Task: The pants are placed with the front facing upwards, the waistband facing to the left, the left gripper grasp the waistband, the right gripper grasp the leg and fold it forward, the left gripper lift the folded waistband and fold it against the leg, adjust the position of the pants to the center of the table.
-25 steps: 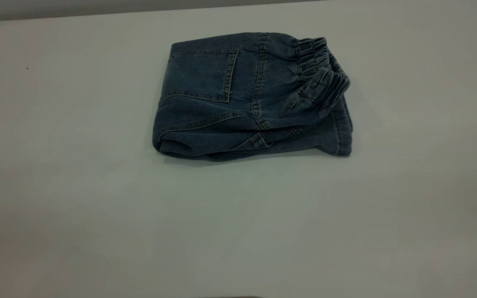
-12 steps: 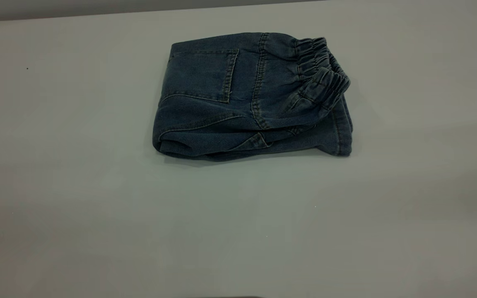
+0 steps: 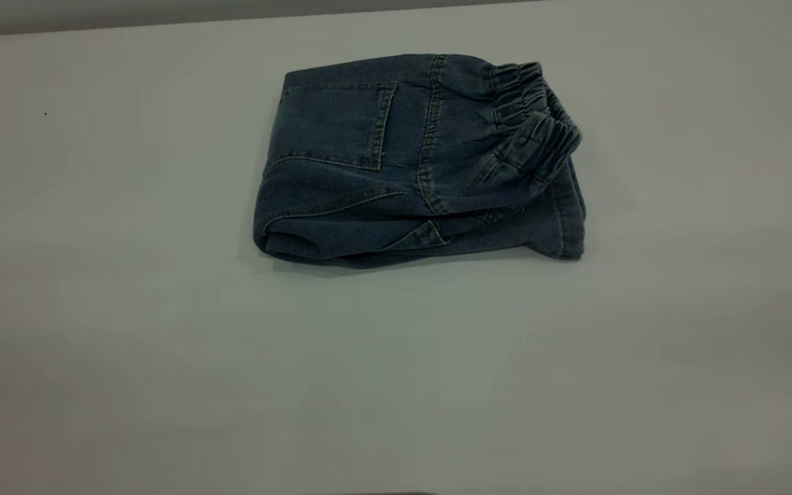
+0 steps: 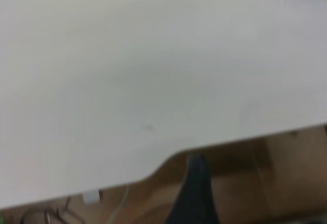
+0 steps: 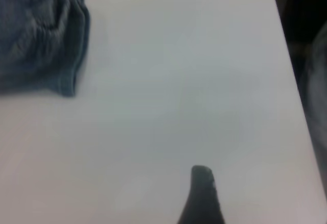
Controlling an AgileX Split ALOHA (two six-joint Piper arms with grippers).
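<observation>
The pants (image 3: 410,158) lie folded into a compact bundle on the far middle of the white table (image 3: 162,357), a patch pocket facing up. The gathered waistband (image 3: 533,117) rests on top at the bundle's right end, over the leg hem (image 3: 564,227). Neither gripper appears in the exterior view. In the left wrist view, the left gripper (image 4: 253,198) hangs off the table's edge (image 4: 168,157), one dark finger (image 4: 196,193) showing, nothing held. The right gripper (image 5: 230,198) hovers over bare table, one finger (image 5: 202,193) showing, well apart from the pants' hem corner (image 5: 66,81).
Beyond the table's notched edge, the left wrist view shows a brown surface (image 4: 265,183) and loose cables (image 4: 61,214). A dark gap (image 5: 306,14) runs along the table's side in the right wrist view.
</observation>
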